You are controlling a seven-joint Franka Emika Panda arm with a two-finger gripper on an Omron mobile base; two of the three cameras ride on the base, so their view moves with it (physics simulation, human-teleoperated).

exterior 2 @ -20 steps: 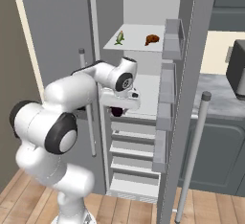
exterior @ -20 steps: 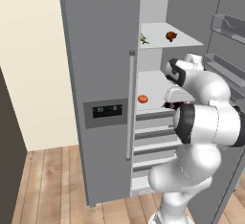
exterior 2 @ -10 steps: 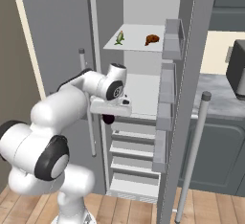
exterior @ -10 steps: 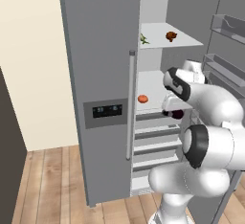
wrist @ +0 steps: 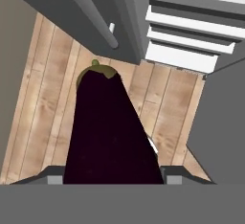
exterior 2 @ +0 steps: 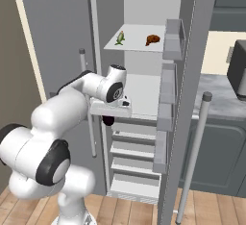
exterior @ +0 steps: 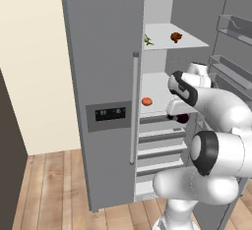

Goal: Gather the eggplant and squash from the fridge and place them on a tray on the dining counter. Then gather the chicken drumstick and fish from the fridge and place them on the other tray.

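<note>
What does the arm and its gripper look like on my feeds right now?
The arm is glossy white, built of rounded, bulbous segments with dark grey to black rings and caps at the joints. The gripper hangs from a flat white hand block; its two finger tips are small, dark and squared. No cables or markings can be made out.

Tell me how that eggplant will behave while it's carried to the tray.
The eggplant lies roughly level in the jaws, stem end out to the side, so it may swing or pivot. Its skin looks smooth and glossy, so probably slippery. Rounded and tapered, it would likely roll once set down.
</note>
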